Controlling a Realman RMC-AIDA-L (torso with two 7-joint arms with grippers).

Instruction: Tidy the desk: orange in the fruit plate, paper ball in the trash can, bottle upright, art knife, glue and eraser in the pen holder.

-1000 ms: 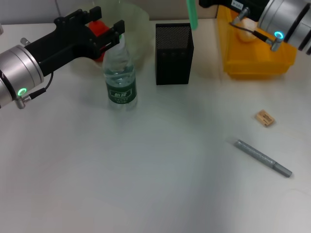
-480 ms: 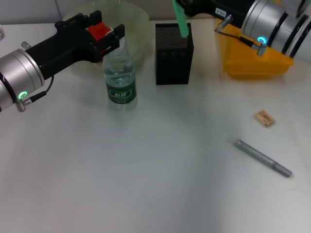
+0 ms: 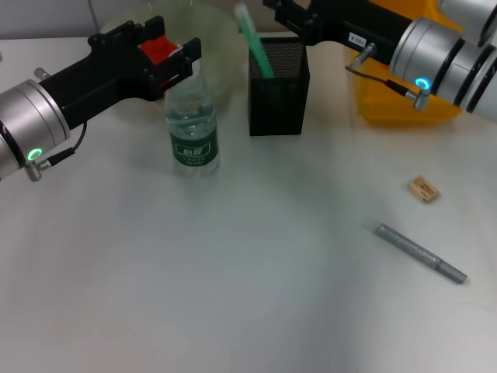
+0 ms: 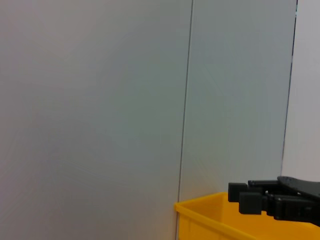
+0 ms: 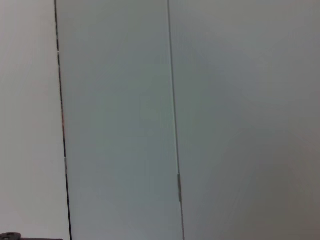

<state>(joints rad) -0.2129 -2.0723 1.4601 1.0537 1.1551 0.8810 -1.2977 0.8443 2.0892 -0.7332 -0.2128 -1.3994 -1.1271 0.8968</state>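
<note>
Item: green glue stick (image 3: pixel 255 45), slim, pale-capped, leaning with its lower end inside the pen holder (image 3: pixel 278 87). Right gripper (image 3: pixel 289 17) beside the cup's rim, grip not discernible; clear the rim before withdrawing. Left gripper (image 3: pixel 159 51) clamps the orange (image 3: pixel 156 50) above the fruit plate (image 3: pixel 217 31).

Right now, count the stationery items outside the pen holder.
2: the eraser lies toward the desk's right side, and the grey art knife lies just nearer the robot. The green glue stick leans in the pen holder.
</note>
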